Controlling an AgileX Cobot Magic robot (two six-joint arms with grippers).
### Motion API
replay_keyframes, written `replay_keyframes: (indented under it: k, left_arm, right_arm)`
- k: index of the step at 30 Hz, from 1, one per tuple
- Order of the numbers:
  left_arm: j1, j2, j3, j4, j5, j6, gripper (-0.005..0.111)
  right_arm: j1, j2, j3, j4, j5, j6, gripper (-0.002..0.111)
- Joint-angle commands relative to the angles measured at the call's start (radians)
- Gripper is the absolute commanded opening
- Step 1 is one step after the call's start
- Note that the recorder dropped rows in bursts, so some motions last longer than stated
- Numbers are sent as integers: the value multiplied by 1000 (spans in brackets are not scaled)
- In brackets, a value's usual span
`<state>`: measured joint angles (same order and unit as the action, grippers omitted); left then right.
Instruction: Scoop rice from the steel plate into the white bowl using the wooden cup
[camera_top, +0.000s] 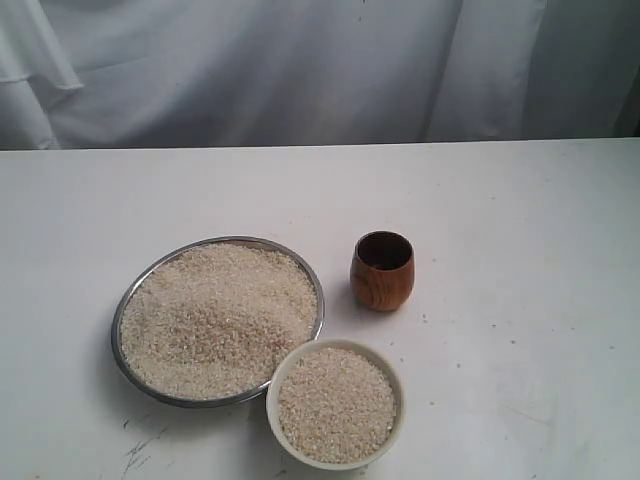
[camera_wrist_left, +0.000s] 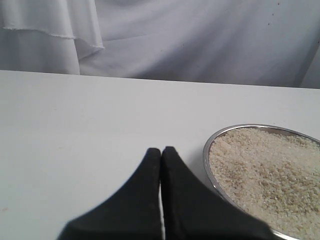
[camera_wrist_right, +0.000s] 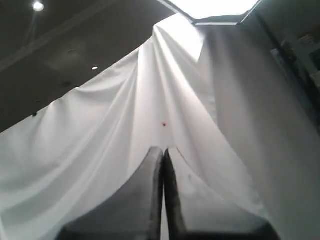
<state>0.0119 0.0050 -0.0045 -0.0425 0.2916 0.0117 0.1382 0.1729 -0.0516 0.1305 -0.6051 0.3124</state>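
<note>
A white table (camera_top: 520, 250) stands before draped white cloth (camera_top: 300, 70)

The left pincer (camera_wrist_left: 161, 150) showed two matte black fingers, broad at the base and tapering to rounded tips; the right pincer (camera_wrist_right: 163, 150) had the same pair, looking dark grey

No words, numbers or signs can be read anywhere. The steel plate (camera_top: 117, 330), the white bowl (camera_top: 340, 346), the wooden cup (camera_top: 381, 277) and the cloth (camera_top: 250, 70) behind the plate are all plain.
</note>
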Motion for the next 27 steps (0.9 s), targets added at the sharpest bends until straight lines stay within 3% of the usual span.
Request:
replay_keyframes:
  k: [1, 5, 9, 12, 14, 19, 23, 27]
  left_arm:
    - [-2, -5, 5, -1, -6, -3, 0]
    - [-2, -5, 5, -1, -6, -3, 0]
    - [-2, -5, 5, -1, -6, -3, 0]
    - [-2, -5, 5, -1, -6, -3, 0]
    - [-2, -5, 5, -1, -6, -3, 0]
    - [-2, -5, 5, -1, -6, -3, 0]
    - [-2, -5, 5, -1, -6, -3, 0]
    - [-2, -5, 5, -1, -6, -3, 0]
  right_arm:
    - [0, 377, -300, -64, -124, -202, 0]
    - [0, 744, -582, -455, -120, -35, 0]
    - [0, 1001, -604, -819, -246, 187, 0]
    - [0, 1202, -463, -792, -514, 114, 0]
    - [0, 1284, -376, -716, -598, 2, 0]
    - [0, 1432, -244, -703, -616, -114, 0]
    - [0, 1507, -223, -822, -616, -108, 0]
    - [0, 1539, -223, -788, -616, -108, 0]
